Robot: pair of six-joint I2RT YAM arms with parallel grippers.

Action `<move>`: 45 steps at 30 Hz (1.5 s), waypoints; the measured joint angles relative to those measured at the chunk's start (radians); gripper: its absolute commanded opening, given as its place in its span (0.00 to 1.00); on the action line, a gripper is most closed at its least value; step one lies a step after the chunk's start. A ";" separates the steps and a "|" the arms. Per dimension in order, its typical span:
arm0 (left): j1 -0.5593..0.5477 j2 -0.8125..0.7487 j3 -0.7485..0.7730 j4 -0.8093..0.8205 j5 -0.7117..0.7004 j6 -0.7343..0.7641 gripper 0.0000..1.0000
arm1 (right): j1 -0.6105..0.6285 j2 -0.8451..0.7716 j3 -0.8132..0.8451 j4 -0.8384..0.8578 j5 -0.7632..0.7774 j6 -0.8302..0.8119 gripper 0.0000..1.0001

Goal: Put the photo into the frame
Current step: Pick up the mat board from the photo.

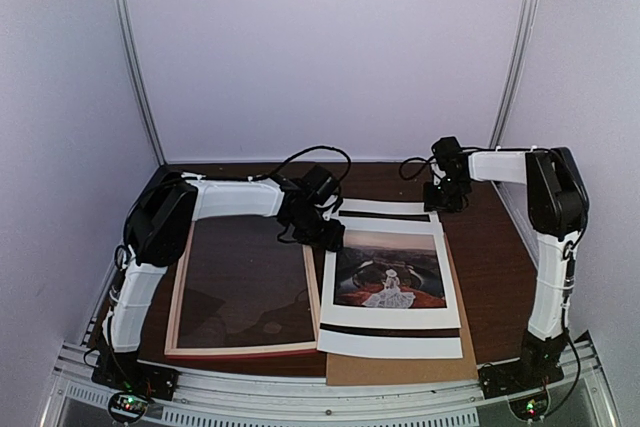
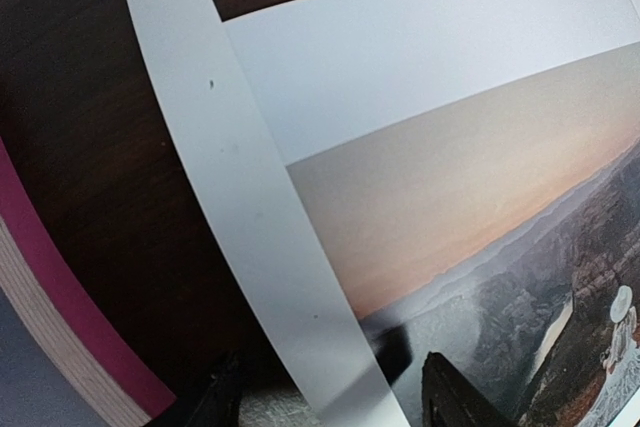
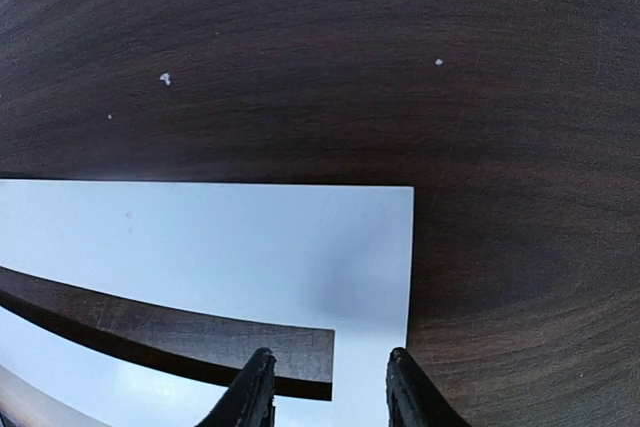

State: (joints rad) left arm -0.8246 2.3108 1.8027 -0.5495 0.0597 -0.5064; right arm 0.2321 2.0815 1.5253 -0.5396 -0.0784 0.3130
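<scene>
Left gripper: the jaws stand apart and nothing is clamped between them. In the left wrist view the two dark fingertips straddle the left strip of the white mat and the adjoining left edge of the photo. Whether the fingertips touch the paper cannot be told. Left of the mat strip lies a band of dark table, and beyond that is the pink moulding of the frame with its pale wood edge.

Right gripper: the jaws stand apart and nothing is clamped between them. In the right wrist view the fingertips sit over the right strip of the white mat at its far right corner, just beside the corner of the mat window. Bare table surrounds that corner on the far side and on the right.

Layout, top external view: the frame lies flat on the left half of the table, beside the left arm, its dark inside reflecting the surroundings. The photo lies flat on the right half, just beside the frame's right edge and outside the frame. It lies within the outline of the white mat, with dark strips of the mat window showing beyond its far and near margins. A brown backing board lies beneath both, projecting at the near edge.
</scene>
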 measured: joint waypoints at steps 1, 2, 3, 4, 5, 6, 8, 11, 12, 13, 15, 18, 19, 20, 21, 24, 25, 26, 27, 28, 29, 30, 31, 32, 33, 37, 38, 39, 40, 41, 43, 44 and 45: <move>0.000 0.000 0.000 0.000 0.000 0.000 0.63 | -0.006 0.007 0.008 -0.003 -0.002 0.000 0.38; 0.000 0.001 0.000 0.000 0.000 0.000 0.63 | -0.013 0.012 0.011 -0.003 -0.005 0.001 0.38; 0.000 0.001 0.000 0.000 0.000 0.000 0.63 | -0.019 0.014 0.011 -0.003 -0.010 0.002 0.38; 0.000 0.001 0.000 0.000 0.000 0.000 0.63 | -0.028 0.017 0.011 -0.006 -0.014 0.003 0.38; 0.000 0.001 0.000 0.000 -0.001 0.000 0.63 | -0.037 0.019 0.011 -0.007 -0.020 0.004 0.38; 0.000 0.001 0.000 0.000 -0.001 0.000 0.63 | -0.043 0.021 0.011 -0.008 -0.028 0.005 0.38; 0.000 0.001 0.000 0.000 -0.001 0.000 0.63 | -0.056 0.024 0.011 -0.010 -0.045 0.007 0.38; 0.000 0.001 0.000 0.000 -0.001 0.001 0.63 | -0.073 0.032 0.011 -0.010 -0.082 0.009 0.37; 0.000 0.001 0.000 0.000 -0.001 0.001 0.63 | -0.077 0.036 0.011 -0.009 -0.095 0.011 0.37; 0.000 0.001 0.000 0.000 -0.001 0.001 0.63 | -0.081 0.040 0.011 -0.009 -0.107 0.012 0.37; 0.000 0.001 0.000 0.001 -0.001 0.001 0.63 | -0.089 0.048 0.011 -0.009 -0.133 0.019 0.36; 0.000 0.001 0.000 0.001 -0.001 0.002 0.63 | -0.100 0.050 0.011 0.002 -0.176 0.033 0.34; 0.000 0.001 0.000 0.001 -0.001 0.002 0.63 | -0.104 0.051 0.011 0.006 -0.193 0.035 0.33; 0.000 0.001 0.000 0.001 -0.001 0.002 0.63 | -0.107 0.052 0.011 0.010 -0.206 0.039 0.33; 0.000 0.001 0.000 0.001 -0.001 0.003 0.63 | -0.110 0.053 0.011 0.013 -0.220 0.043 0.32; 0.000 0.001 0.000 0.001 -0.001 0.004 0.63 | -0.121 0.056 0.009 0.025 -0.269 0.061 0.29; 0.000 0.001 0.000 0.001 -0.001 0.004 0.63 | -0.124 0.056 0.006 0.030 -0.283 0.065 0.29; 0.000 0.001 0.000 0.001 -0.001 0.004 0.63 | -0.127 0.056 0.003 0.035 -0.295 0.068 0.28; 0.000 0.001 0.000 0.002 -0.001 0.004 0.63 | -0.130 0.056 -0.003 0.043 -0.312 0.076 0.27; 0.000 0.001 0.000 0.002 -0.001 0.004 0.63 | -0.134 0.056 -0.008 0.052 -0.327 0.083 0.26; 0.000 0.001 0.000 0.002 -0.001 0.004 0.63 | -0.141 0.056 -0.018 0.067 -0.350 0.091 0.25; 0.000 0.001 0.000 0.002 -0.001 0.004 0.63 | -0.147 0.056 -0.024 0.079 -0.368 0.098 0.24; 0.000 0.001 0.000 0.002 -0.001 0.004 0.63 | -0.153 0.055 -0.032 0.092 -0.385 0.105 0.23; 0.000 0.001 0.000 0.002 -0.001 0.004 0.63 | -0.161 0.053 -0.044 0.110 -0.405 0.113 0.22; 0.000 0.001 0.000 0.002 -0.001 0.004 0.63 | -0.168 0.050 -0.058 0.128 -0.425 0.121 0.21; 0.000 0.001 0.000 0.002 -0.001 0.004 0.63 | -0.196 0.048 -0.098 0.193 -0.513 0.153 0.18; 0.000 0.001 0.000 0.002 0.000 0.004 0.63 | -0.203 0.048 -0.106 0.206 -0.534 0.162 0.18; 0.000 0.001 0.000 0.002 -0.001 0.004 0.63 | -0.208 0.048 -0.113 0.216 -0.549 0.166 0.17; 0.000 0.001 0.000 0.002 -0.001 0.004 0.63 | -0.212 0.048 -0.119 0.224 -0.564 0.169 0.17; 0.000 0.001 0.000 0.002 -0.001 0.004 0.63 | -0.214 0.048 -0.124 0.230 -0.579 0.173 0.17; 0.000 0.001 -0.002 0.003 -0.001 0.004 0.63 | -0.216 0.048 -0.131 0.237 -0.605 0.181 0.17; 0.000 0.001 -0.002 0.003 -0.001 0.004 0.63 | -0.216 0.048 -0.132 0.237 -0.617 0.184 0.17; 0.000 0.001 -0.002 0.003 -0.001 0.003 0.63 | -0.216 0.048 -0.134 0.238 -0.628 0.185 0.17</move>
State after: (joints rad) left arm -0.8246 2.3116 1.8008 -0.5465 0.0589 -0.5030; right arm 0.0162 2.1300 1.3911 -0.3019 -0.7063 0.4980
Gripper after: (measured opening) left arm 0.627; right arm 0.170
